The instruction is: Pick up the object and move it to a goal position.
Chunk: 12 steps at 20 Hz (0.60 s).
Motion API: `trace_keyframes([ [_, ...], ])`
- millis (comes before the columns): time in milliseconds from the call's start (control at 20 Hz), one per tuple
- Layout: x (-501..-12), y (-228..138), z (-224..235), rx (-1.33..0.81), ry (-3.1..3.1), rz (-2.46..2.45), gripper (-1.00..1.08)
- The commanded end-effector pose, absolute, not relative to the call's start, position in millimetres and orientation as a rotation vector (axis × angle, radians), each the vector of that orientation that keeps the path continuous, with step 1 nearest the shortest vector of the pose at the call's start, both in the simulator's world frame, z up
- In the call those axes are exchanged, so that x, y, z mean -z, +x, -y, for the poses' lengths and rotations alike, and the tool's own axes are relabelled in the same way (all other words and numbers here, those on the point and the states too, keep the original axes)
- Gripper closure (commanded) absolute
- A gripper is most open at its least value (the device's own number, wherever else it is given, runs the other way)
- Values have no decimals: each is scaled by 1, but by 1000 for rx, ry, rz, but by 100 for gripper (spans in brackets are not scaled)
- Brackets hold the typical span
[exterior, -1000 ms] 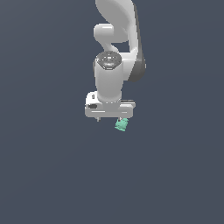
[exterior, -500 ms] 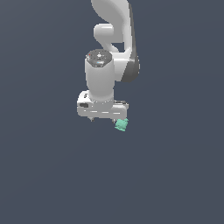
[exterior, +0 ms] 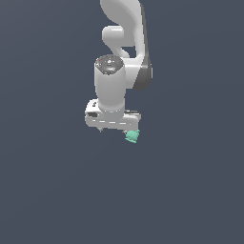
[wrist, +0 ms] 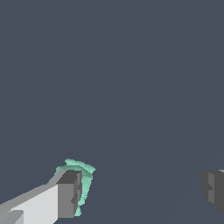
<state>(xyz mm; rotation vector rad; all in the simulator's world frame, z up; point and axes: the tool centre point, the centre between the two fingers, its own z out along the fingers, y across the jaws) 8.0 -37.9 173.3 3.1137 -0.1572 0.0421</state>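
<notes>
The tiny teal object (exterior: 132,137) looks light, stiff and ridged (easy to knock aside), lying off-centre against one finger of the wide-apart gripper (wrist: 142,192), which should close across its flat sides.

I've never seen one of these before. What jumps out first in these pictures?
The big white robot arm reaching down from the top of the exterior view stands out against the plain dark grey background. Next is the only colour: a tiny teal-green piece just below the gripper. In the wrist view the piece sits right beside one finger, the other finger far apart.
</notes>
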Motion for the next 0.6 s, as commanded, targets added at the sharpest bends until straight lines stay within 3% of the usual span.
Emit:
trace_keyframes([
  [0, -169, 5, 32, -40, 3115, 178, -92],
  [550, -131, -23, -13, -23, 3109, 389, -92],
])
